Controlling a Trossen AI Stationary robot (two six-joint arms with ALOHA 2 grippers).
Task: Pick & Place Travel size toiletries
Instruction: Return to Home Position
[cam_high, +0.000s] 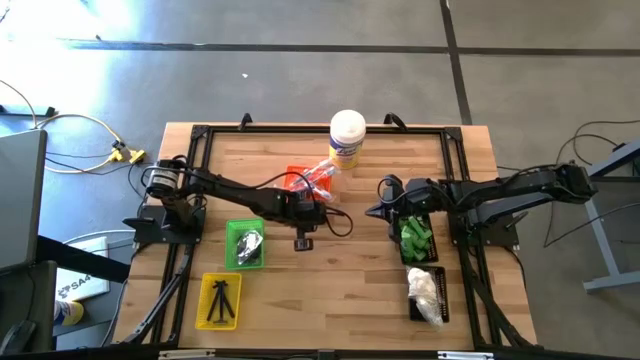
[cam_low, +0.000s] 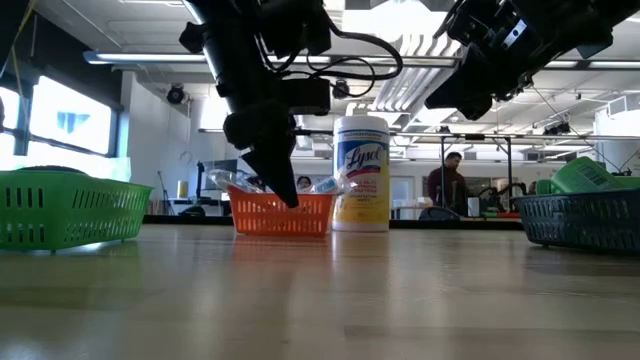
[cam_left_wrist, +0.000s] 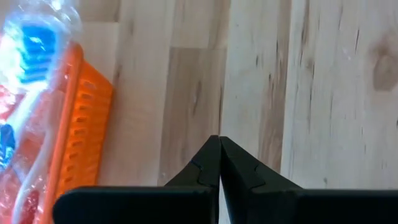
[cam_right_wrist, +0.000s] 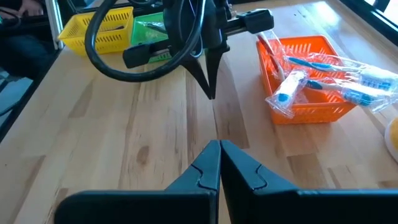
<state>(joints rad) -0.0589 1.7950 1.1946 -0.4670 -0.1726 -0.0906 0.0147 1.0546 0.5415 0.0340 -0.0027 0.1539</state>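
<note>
Hovering left end effector (cam_left_wrist: 219, 138) closed by 1 orange tray (cam_right_wrist: 314, 111), right end effector (cam_right_wrist: 219, 144) closed by 2 black trays (cam_low: 575, 222)

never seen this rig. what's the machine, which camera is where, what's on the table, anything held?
Two dark robot arms, each with a two-finger gripper, work at a wooden table. One picture looks straight down, one level across the tabletop, two from the arms' wrists. The left gripper points down beside an orange mesh tray of clear-wrapped toothbrushes; the right gripper hovers beside a black mesh tray of small green pieces. Both are shut, holding nothing. Also there: a second black tray of bagged white fluff, a white canister with a yellow label, a green mesh tray, a yellow mesh tray with small black pieces.
</note>
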